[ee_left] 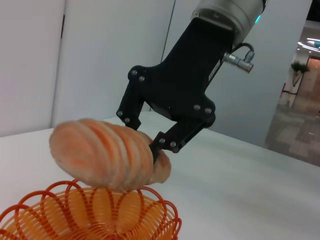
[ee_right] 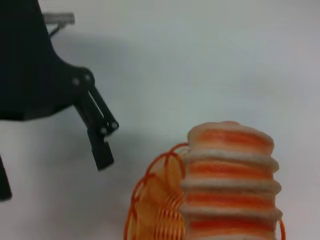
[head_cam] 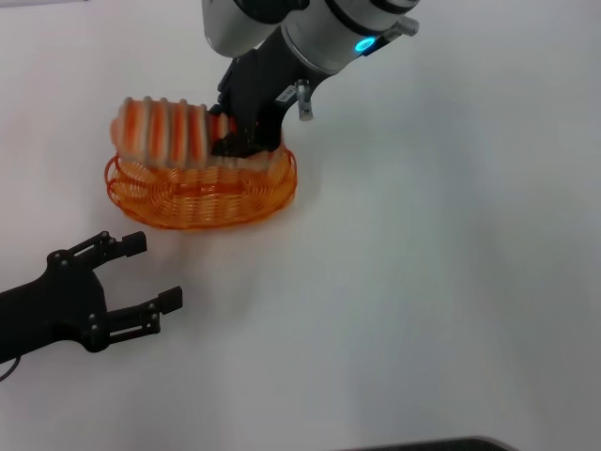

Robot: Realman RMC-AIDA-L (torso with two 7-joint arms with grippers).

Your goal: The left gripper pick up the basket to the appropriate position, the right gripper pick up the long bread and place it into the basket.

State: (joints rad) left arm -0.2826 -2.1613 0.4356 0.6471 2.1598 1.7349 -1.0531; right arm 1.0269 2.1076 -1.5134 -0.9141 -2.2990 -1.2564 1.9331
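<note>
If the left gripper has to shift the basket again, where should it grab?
Take the basket at its near scalloped rim, coming in low from the left gripper side, fingers straddling the wire wall. The far end is crowded: the right gripper holds the long bread above it.

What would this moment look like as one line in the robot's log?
right gripper: shut on long bread, above basket | left gripper: open, apart above table

A plain white worktop fills the head view, and a dark edge shows at its near border. In the left wrist view, pale wall panels stand behind the worktop, and at the far side a tiled floor shows.
</note>
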